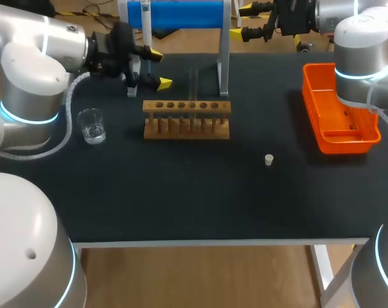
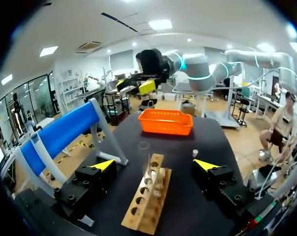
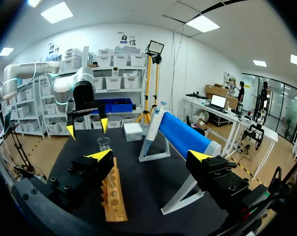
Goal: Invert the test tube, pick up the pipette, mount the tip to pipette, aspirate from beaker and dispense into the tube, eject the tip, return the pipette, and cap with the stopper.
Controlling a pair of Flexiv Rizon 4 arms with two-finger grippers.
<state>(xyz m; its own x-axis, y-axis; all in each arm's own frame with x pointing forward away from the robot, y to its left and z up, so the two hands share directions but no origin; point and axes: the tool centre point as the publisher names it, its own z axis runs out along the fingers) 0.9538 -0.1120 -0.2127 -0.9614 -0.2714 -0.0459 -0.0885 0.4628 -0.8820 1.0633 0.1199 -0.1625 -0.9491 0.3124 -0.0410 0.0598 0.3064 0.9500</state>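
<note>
Left pincer [image 1: 159,69]: fingers apart, nothing in them. It hovers near the far edge of the surface [image 1: 181,205], on the left-edge side of the rack [image 1: 186,119], aimed along it. Right pincer [image 1: 246,20]: also apart and empty, up past the far edge by the blue stand [image 1: 181,13].

Test tube [image 1: 194,81] stands upright in one of the rack's middle holes. It's clear glass and barely readable in the wrist views. My read is that step one, the tube flip, hasn't started.

Pipette [image 3: 151,129] is parked on the stand. Beaker [image 1: 91,125] sits near the left edge, stopper [image 1: 268,160] lies loose toward the right edge, and the orange tray [image 1: 338,112] is at the right edge.

Risks as I judge them:
- The tube is thin and slick. An off-centre grab could let it slip or twist in the fingers mid-flip.
- Pulling it out at an angle could drag or tip the rack.
- The left pincer approaches close to the rack's end, so a finger could clip the wood.
- The stopper is small and round. A low arm sweep could roll it off the surface.
</note>
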